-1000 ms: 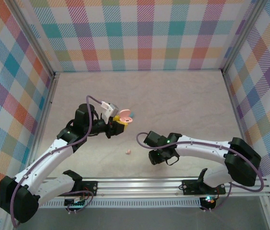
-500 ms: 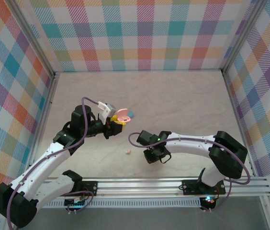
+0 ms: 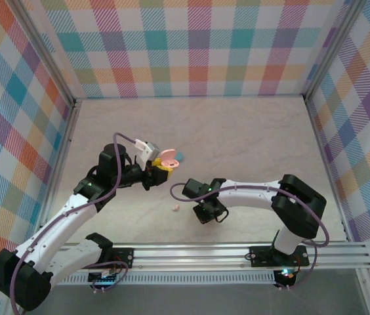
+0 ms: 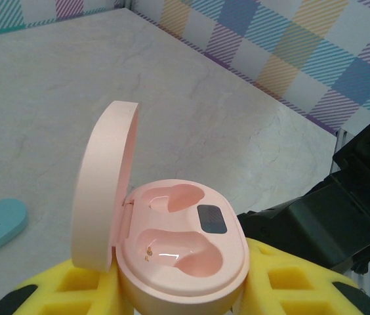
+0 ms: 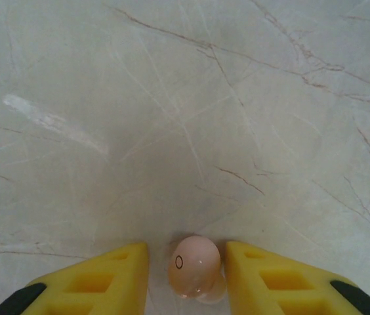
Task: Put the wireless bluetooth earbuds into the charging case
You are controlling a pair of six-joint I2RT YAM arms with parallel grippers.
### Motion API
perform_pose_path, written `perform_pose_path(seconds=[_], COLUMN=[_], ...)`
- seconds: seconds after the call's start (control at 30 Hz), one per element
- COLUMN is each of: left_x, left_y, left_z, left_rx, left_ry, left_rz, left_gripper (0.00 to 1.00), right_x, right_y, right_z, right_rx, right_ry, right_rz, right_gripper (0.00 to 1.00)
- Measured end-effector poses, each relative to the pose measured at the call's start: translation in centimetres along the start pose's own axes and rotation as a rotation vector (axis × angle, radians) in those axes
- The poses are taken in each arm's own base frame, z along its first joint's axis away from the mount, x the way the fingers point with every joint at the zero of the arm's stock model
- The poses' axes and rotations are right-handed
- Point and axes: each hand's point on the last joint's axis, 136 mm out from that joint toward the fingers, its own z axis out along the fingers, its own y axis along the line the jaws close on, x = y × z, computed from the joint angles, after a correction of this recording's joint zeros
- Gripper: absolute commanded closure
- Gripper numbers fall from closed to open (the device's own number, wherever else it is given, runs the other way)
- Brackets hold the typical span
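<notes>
My right gripper [image 5: 186, 266] stands spread astride a tiny pale pink rounded plastic earbud [image 5: 195, 268] lying on the marbled table [image 5: 172, 98]. It looks light, hard and slippery; I'd pinch its widest sides gently. My left gripper [image 4: 182, 295] pinches the open pink plastic charging case [image 4: 185, 243].

You see smooth, glossy pink plastic on the charging case [image 4: 178, 249]; satin plastic on the earbud [image 5: 195, 266]; matt yellow pads [image 5: 100, 279] on the right tool [image 5: 186, 248]; a veined, marble-look desk [image 5: 172, 98].
</notes>
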Motion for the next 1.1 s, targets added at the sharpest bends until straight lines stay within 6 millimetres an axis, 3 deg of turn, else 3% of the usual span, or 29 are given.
perform_pose_path(seconds=[0.27,0.63,0.73,1.1], left_x=[0.1,-0.1,-0.1,-0.6], left_y=[0.0,-0.1,0.0,0.1], left_z=[-0.1,-0.1,0.1,0.8], left_rx=[-0.001,0.000,0.000,0.023], left_ry=[0.011,0.007,0.012,-0.005], left_rz=[-0.007,-0.005,-0.009,-0.024], left_gripper=[0.91,0.92,0.92,0.93], right_x=[-0.2,-0.8,-1.5,-5.0], right_y=[0.2,-0.5,-1.5,-4.5], right_z=[0.0,-1.2,-3.3,-14.2], right_rx=[-0.006,-0.048,-0.093,-0.295], right_ry=[-0.002,-0.050,-0.115,-0.444], right_rz=[-0.002,0.029,0.077,0.216], right_gripper=[0.75,0.79,0.79,0.80])
